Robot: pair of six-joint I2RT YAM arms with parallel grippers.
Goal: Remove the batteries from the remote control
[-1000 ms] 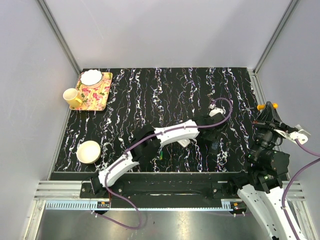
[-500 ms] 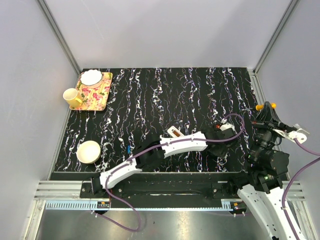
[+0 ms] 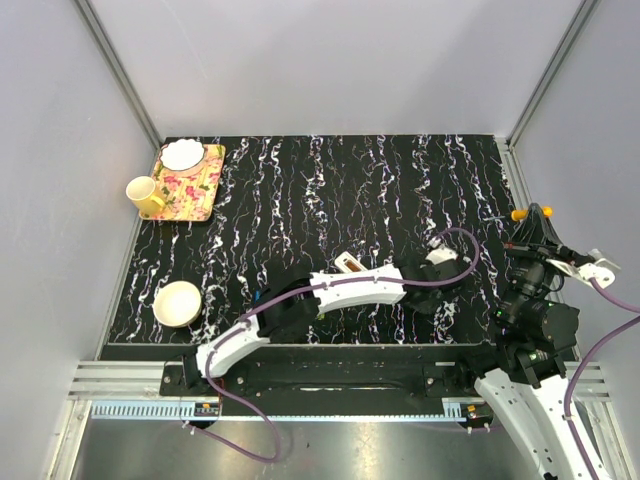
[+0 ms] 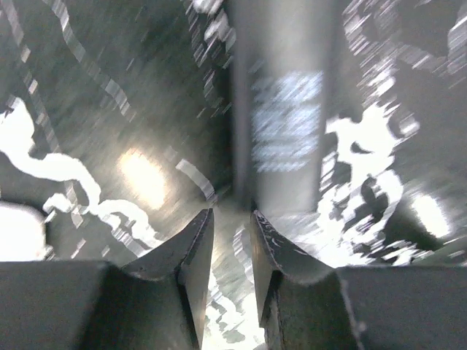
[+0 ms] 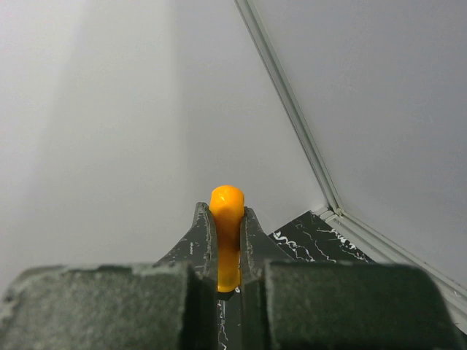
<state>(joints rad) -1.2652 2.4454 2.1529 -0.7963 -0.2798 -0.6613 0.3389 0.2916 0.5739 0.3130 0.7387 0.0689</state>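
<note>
My right gripper (image 5: 227,207) is shut on an orange battery (image 5: 227,240) and holds it upright in the air by the right wall; in the top view the battery (image 3: 518,213) sticks out of the gripper (image 3: 532,218). My left gripper (image 4: 231,213) is low over the table with its jaws a narrow gap apart and nothing between them. Just ahead of its tips lies the remote (image 4: 284,109), a dark grey bar with a pale label, blurred. In the top view the left gripper (image 3: 425,296) covers the remote. A blue battery (image 3: 258,296) lies near the left arm's elbow.
A small white and brown oblong piece (image 3: 350,265) lies beside the left forearm. A cream bowl (image 3: 178,303) sits near left. A floral tray (image 3: 205,185) with a white dish (image 3: 181,154) and a yellow mug (image 3: 146,193) stand at the far left corner.
My left arm has moved only slightly at the middle right and is low over the remote. My right gripper has stayed put with the orange battery.
</note>
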